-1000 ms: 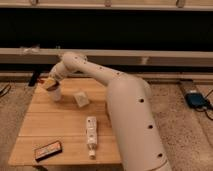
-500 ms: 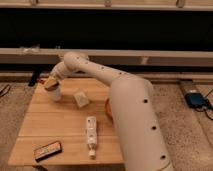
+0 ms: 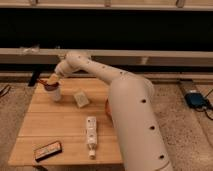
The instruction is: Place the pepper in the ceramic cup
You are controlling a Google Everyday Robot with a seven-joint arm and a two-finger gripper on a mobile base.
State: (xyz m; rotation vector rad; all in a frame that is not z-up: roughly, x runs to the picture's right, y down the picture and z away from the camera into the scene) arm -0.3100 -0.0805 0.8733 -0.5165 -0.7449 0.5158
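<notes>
Pepper seen dark red at the mouth of the ceramic cup, far-left on the surface. Pincer directly above, spread wide, gripping nothing evident. Best lifted straight up, without nudging the cup's rim.

Small white cup upright at worktop's far left corner; dark-red pepper at its mouth, under the gripper
</notes>
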